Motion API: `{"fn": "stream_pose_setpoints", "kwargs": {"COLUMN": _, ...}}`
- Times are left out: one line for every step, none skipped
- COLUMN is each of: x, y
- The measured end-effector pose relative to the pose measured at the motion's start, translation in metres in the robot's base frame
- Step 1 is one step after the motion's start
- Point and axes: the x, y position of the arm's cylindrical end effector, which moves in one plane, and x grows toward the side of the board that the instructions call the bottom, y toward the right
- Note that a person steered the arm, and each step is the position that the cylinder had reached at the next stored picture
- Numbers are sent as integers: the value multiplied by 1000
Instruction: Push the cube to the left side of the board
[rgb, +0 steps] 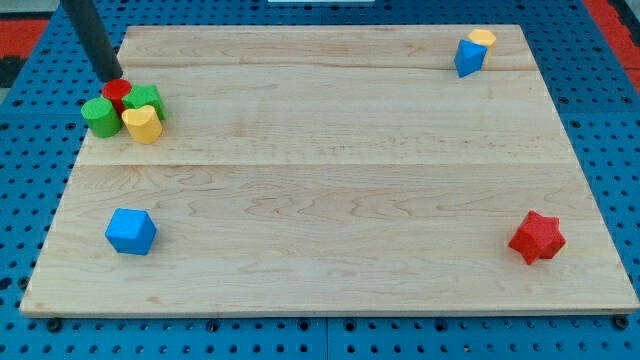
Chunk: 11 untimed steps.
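Nearest, the blue cube (131, 231) is seen by the board's (330, 290) left edge; light and rigid, it should be pushed flat-on. My tip (112, 78) is set touching the red cylinder (117, 92), pushing nothing visibly.

A pale wooden board (330, 190) rests on a blue perforated table (600, 110). At the board's far left I see a tight cluster: a red cylinder (116, 92), a green cylinder (98, 116), a second green block (146, 99) and a yellow block (142, 124), all touching. My tip (111, 78) stands at the red cylinder's far edge. Near left lies a blue cube (131, 231). Far right, a yellow block (482, 39) touches a blue block (468, 58). Near right sits a red star (537, 237).
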Motion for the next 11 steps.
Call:
{"fn": "stream_pose_setpoints", "kwargs": {"x": 2, "y": 56}}
{"fn": "stream_pose_setpoints", "kwargs": {"x": 25, "y": 125}}
{"fn": "stream_pose_setpoints", "kwargs": {"x": 76, "y": 183}}
{"fn": "stream_pose_setpoints", "kwargs": {"x": 149, "y": 213}}
{"fn": "stream_pose_setpoints", "kwargs": {"x": 214, "y": 215}}
{"fn": "stream_pose_setpoints", "kwargs": {"x": 270, "y": 207}}
{"fn": "stream_pose_setpoints", "kwargs": {"x": 290, "y": 176}}
{"fn": "stream_pose_setpoints", "kwargs": {"x": 269, "y": 104}}
{"fn": "stream_pose_setpoints", "kwargs": {"x": 223, "y": 59}}
{"fn": "stream_pose_setpoints", "kwargs": {"x": 205, "y": 45}}
{"fn": "stream_pose_setpoints", "kwargs": {"x": 242, "y": 50}}
